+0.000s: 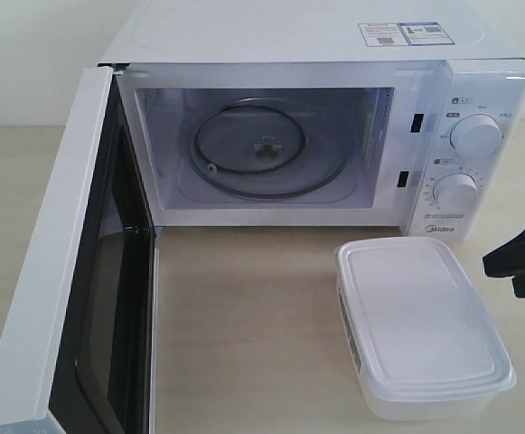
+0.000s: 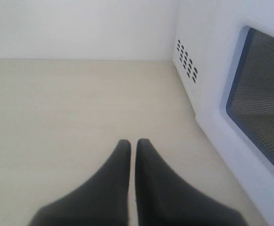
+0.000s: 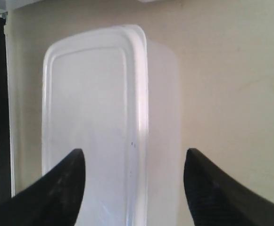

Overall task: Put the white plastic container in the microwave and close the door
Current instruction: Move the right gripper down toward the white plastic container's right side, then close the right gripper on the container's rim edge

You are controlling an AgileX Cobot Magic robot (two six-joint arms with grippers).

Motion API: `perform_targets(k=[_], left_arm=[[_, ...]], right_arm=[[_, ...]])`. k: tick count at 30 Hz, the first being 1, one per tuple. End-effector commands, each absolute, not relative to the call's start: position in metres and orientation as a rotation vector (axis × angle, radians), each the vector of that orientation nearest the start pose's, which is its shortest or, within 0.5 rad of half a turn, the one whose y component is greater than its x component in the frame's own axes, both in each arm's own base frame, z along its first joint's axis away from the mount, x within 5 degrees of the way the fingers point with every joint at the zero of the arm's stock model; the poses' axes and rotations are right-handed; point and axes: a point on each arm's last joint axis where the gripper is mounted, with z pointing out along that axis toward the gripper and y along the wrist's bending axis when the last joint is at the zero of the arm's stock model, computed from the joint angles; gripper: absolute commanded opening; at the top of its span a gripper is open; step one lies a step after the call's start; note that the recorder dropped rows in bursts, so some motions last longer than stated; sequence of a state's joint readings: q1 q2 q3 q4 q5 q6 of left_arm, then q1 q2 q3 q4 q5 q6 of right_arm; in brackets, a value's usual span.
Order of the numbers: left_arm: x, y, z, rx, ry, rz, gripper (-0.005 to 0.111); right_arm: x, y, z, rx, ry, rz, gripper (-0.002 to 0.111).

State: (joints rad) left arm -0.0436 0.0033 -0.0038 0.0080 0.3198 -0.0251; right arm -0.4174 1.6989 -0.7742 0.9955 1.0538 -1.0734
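The white microwave [image 1: 289,36] stands at the back with its door [image 1: 54,271] swung wide open to the left, dark window inward. The white plastic container [image 1: 420,321], lid on, rests on the table in front of the dial panel. My right gripper [image 1: 520,262] comes in from the right edge, just beside it. In the right wrist view this gripper [image 3: 134,153] is open, one finger over the lid and the other past the container [image 3: 94,117] wall. My left gripper [image 2: 133,141] is shut on nothing, high over the table beside the door [image 2: 264,103].
A glass turntable [image 1: 262,149] lies in the lit cavity. Two round dials [image 1: 475,136] sit on the right panel. Vent holes [image 2: 186,63] mark the microwave's side. Beige tabletop [image 1: 244,316] lies between door and container.
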Motion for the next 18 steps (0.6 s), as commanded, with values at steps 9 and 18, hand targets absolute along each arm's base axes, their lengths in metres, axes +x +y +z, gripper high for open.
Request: perform_targets(k=[9,18], left_arm=[[0.054,-0.002,0.185,0.013,1.798,-0.045,0.004],[0.054,-0.002,0.185,0.013,1.798,-0.045,0.004]], right_arm=[[0.260,-0.027,0.156,-0.129,2.571,1.040,0.058],[0.265,-0.015,0.148,-0.175,2.646,0.902,0.058]])
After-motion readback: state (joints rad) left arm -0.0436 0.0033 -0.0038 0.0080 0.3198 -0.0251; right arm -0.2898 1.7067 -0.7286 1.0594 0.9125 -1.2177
